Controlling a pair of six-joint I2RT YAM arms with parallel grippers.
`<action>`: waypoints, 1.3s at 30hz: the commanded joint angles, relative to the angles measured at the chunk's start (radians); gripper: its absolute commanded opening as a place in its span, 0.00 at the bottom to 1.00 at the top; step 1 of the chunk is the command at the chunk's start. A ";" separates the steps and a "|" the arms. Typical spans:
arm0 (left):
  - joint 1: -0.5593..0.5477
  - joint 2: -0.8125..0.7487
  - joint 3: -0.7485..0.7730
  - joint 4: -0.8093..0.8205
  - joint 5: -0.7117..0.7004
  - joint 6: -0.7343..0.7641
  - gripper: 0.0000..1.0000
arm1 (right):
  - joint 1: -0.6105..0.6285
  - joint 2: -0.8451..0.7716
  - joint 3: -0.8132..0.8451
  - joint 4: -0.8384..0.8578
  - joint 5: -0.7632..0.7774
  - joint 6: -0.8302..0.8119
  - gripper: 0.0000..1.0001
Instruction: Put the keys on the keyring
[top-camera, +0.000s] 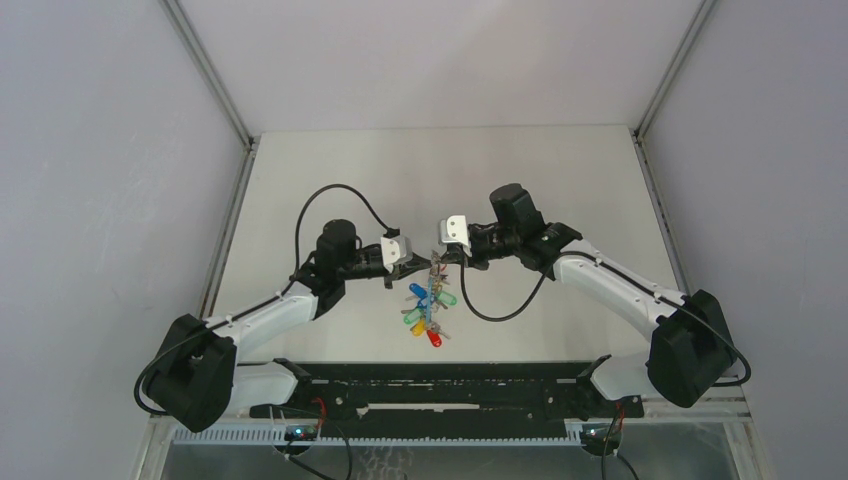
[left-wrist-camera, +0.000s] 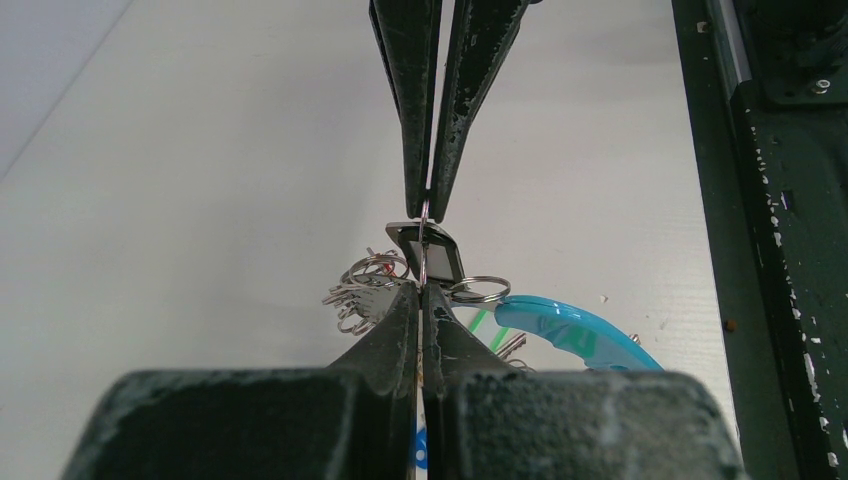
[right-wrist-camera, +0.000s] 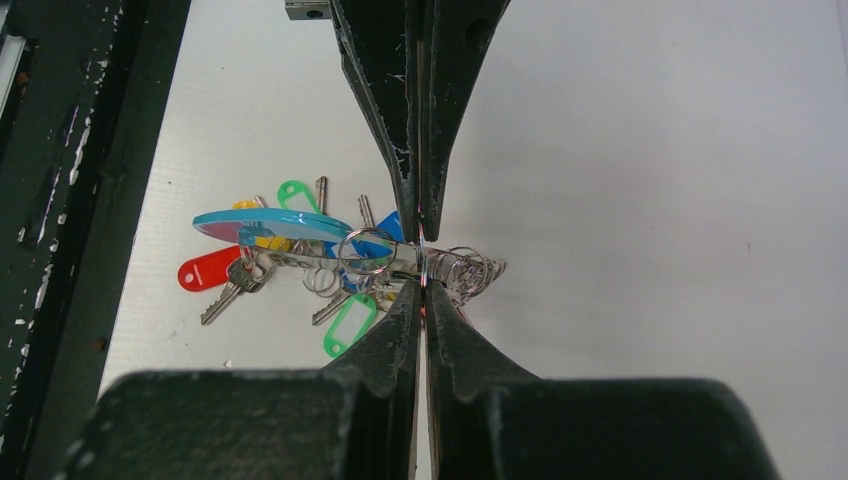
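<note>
At the middle of the table (top-camera: 560, 180), the left gripper (top-camera: 408, 269) and the right gripper (top-camera: 446, 259) meet tip to tip on the keyring (right-wrist-camera: 270, 224) between them. The keys (top-camera: 425, 310) spread from it toward the near edge.

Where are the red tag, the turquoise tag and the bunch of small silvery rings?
red tag (right-wrist-camera: 205, 270), right wrist view, middle of its plastic body.
turquoise tag (left-wrist-camera: 570, 330), left wrist view, its broad blue face.
small silvery rings (left-wrist-camera: 358, 288), left wrist view, centre of the bunch.
</note>
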 joint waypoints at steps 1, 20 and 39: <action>0.003 -0.012 0.034 0.071 0.010 -0.011 0.00 | 0.004 -0.008 0.021 0.004 -0.012 0.002 0.00; 0.003 -0.003 0.016 0.158 0.037 -0.065 0.00 | 0.021 0.016 0.032 -0.003 0.013 -0.015 0.00; 0.005 0.014 0.035 0.151 -0.043 -0.123 0.00 | 0.063 -0.017 0.018 -0.005 0.091 -0.053 0.00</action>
